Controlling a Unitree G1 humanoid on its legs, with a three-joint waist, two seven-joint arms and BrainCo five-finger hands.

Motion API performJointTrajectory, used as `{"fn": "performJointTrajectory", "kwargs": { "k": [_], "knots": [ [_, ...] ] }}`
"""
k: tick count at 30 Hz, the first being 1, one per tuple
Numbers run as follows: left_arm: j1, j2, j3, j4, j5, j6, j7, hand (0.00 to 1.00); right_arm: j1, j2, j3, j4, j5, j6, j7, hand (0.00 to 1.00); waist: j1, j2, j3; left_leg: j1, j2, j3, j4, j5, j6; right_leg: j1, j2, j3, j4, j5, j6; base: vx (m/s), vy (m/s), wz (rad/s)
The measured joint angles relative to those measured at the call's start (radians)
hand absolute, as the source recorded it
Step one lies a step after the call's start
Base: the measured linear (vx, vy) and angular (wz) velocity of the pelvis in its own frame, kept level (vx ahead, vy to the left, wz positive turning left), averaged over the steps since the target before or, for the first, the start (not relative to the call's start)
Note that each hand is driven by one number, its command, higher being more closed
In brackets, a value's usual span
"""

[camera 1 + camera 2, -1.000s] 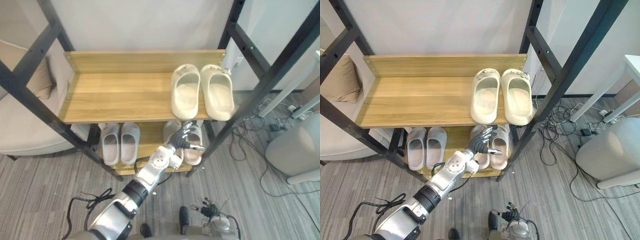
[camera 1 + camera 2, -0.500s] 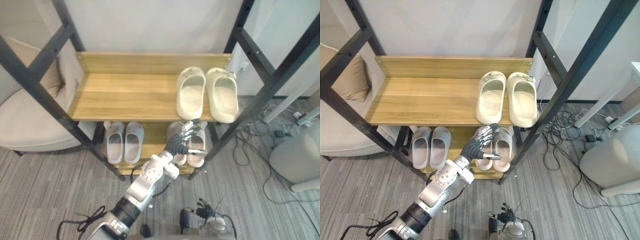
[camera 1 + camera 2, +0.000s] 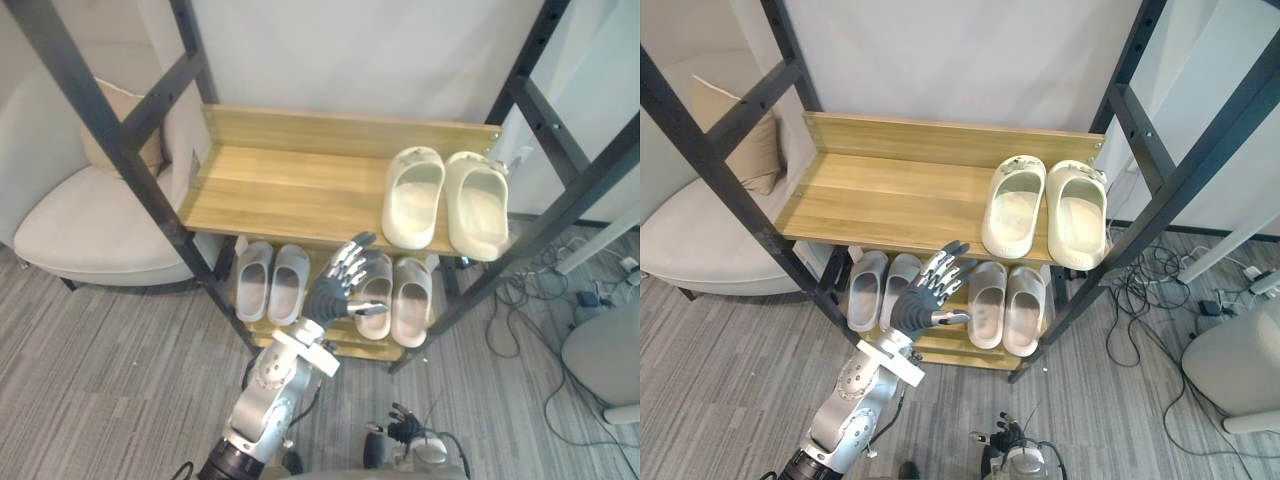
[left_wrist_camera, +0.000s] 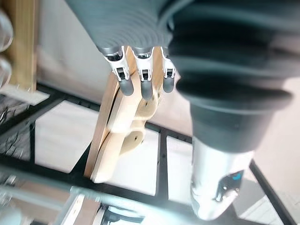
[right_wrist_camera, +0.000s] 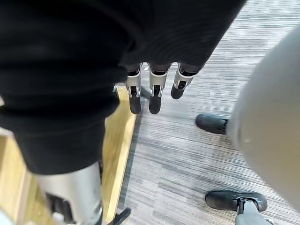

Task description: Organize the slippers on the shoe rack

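Beige slippers [image 3: 1006, 307] on lower shelf [image 3: 952, 343] near spread, empty left hand [image 3: 923, 303]; right hand [image 5: 152, 91] relaxed.

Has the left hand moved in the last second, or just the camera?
Yes. Against the lower right slippers, the left hand has shifted left, off them, toward the gap beside the grey pair.

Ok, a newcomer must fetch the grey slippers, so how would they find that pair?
Find the shoe rack with black posts and wooden shelves. On the lower shelf, the grey slippers are the left pair; the pinkish pair lies to their right, and the cream pair sits on the top shelf.
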Motion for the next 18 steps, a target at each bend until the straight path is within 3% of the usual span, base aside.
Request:
{"fn": "performJointTrajectory", "kwargs": {
  "k": [12, 18],
  "knots": [
    [-0.116, -0.006, 0.039, 0.247, 0.089, -0.002, 0.151, 0.00, 0.020, -0.001, 0.010, 0.019, 0.003, 0.000, -0.007, 0.00, -0.012, -0.001, -0.024, 0.035, -0.008, 0.005, -0.086, 0.054, -0.003, 0.001, 0.008, 0.004, -0.027, 0.020, -0.011, -0.04, -0.033, -0.02],
    [-0.155, -0.006, 0.066, 0.287, 0.117, -0.002, 0.181, 0.00, 0.022, -0.001, -0.005, 0.018, 0.004, 0.001, -0.009, 0.00, -0.017, -0.006, -0.026, 0.040, -0.008, 0.014, -0.089, 0.054, -0.003, -0.001, 0.010, 0.016, -0.030, 0.023, -0.010, -0.01, -0.006, -0.03]
  ]
}}
